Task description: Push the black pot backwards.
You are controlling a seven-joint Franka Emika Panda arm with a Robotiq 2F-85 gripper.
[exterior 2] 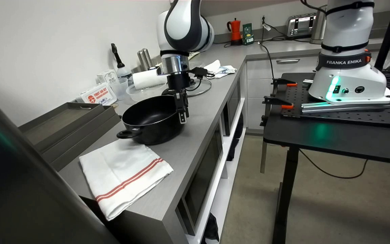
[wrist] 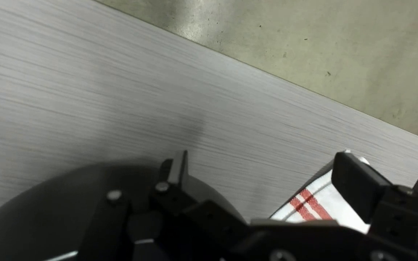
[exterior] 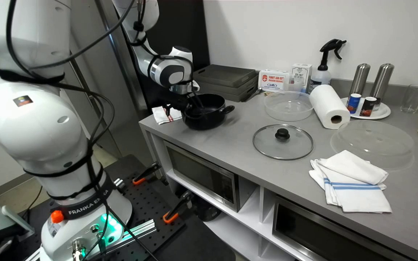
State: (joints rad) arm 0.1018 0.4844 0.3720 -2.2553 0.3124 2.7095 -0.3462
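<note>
In an exterior view the black pot (exterior 2: 151,121) lay on the counter (exterior 2: 181,153) mostly left of the gripper (exterior 2: 182,116), whose fingers (wrist: 356,185) stood apart in the wrist view, so backward presumably meant left, toward the wall (exterior 2: 52,47)

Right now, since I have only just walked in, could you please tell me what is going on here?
A robot arm holds its open gripper down at the side of the black pot, apparently to push it backwards. Whether they touch is hard to tell. The pot stands uncovered on the gray counter, and a glass lid lies apart from it.
</note>
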